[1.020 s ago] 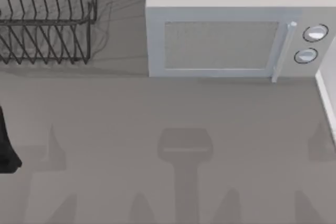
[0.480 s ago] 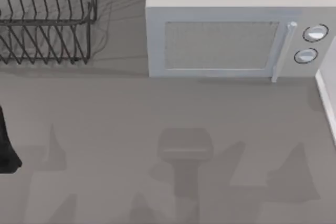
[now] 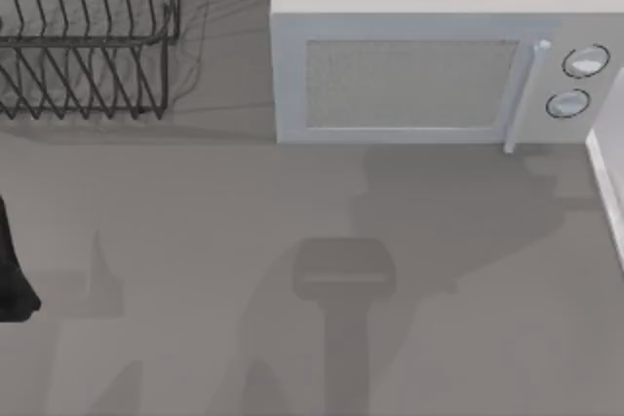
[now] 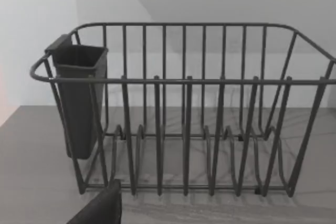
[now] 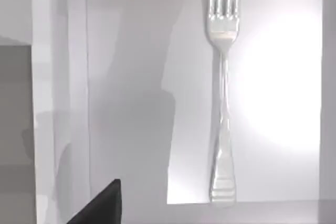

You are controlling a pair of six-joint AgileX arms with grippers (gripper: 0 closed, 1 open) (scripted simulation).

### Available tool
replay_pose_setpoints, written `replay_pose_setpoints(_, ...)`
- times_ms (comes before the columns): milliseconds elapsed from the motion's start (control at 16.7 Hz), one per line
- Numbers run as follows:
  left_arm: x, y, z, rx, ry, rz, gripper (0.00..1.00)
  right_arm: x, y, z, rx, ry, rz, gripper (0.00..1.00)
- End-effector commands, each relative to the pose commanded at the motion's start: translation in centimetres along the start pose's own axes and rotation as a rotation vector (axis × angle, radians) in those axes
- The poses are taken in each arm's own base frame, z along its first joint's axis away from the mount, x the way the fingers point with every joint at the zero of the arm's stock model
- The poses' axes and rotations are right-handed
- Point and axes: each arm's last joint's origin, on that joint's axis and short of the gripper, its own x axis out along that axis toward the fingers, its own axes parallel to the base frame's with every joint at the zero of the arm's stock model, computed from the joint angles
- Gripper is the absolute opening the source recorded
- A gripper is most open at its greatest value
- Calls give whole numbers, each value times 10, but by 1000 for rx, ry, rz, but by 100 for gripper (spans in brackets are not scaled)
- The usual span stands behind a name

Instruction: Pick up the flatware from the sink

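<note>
The flatware [image 5: 223, 93] is a pale silver fork lying flat on the white floor of the sink [image 5: 283, 77], in the right wrist view. Its tines point away from my right gripper and its handle end is the nearer part. A black part of my right gripper [image 5: 102, 203] hangs above the sink floor, off to one side of the handle and apart from it. My left gripper [image 4: 100, 209] shows as a black tip in front of a wire dish rack [image 4: 184, 108]. My left arm [image 3: 12, 275] sits at the table's left edge in the top view.
A wire dish rack [image 3: 88, 36] stands at the back left, with a dark utensil cup [image 4: 79, 98] hung on one end. A white microwave [image 3: 429, 56] stands at the back centre. The sink's white rim [image 3: 606, 187] runs along the right edge.
In the top view, the arm shadows on the right half of the table have slid back toward the microwave. My left arm has not moved.
</note>
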Motion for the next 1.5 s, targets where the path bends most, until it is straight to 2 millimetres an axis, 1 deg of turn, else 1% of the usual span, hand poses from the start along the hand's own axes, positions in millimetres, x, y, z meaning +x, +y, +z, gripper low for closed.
replay_pose_setpoints(180, 0, 0, 0, 0, 0, 0, 100, 48, -15, 25, -1, 153, 26, 100)
replay_pose_setpoints(360, 0, 0, 0, 0, 0, 0, 100, 89, -26, 36, 0, 264, 50, 100)
replay_pose_setpoints(480, 0, 0, 0, 0, 0, 0, 100, 106, -30, 38, 0, 311, 61, 100)
replay_pose_setpoints(600, 0, 0, 0, 0, 0, 0, 100, 115, -32, 39, 0, 332, 67, 100)
replay_pose_setpoints(840, 0, 0, 0, 0, 0, 0, 100, 115, -32, 39, 0, 332, 67, 100)
replay_pose_setpoints(900, 0, 0, 0, 0, 0, 0, 100, 115, -30, 40, -5, 332, 67, 100)
replay_pose_setpoints(1020, 0, 0, 0, 0, 0, 0, 100, 121, -30, 38, -5, 335, 68, 100)
replay_pose_setpoints(1140, 0, 0, 0, 0, 0, 0, 100, 141, -29, 33, -4, 339, 69, 100)
replay_pose_setpoints(1320, 0, 0, 0, 0, 0, 0, 100, 187, -28, 22, -3, 325, 65, 100)
replay_pose_setpoints(1500, 0, 0, 0, 0, 0, 0, 100, 231, -25, 4, -1, 316, 63, 100)
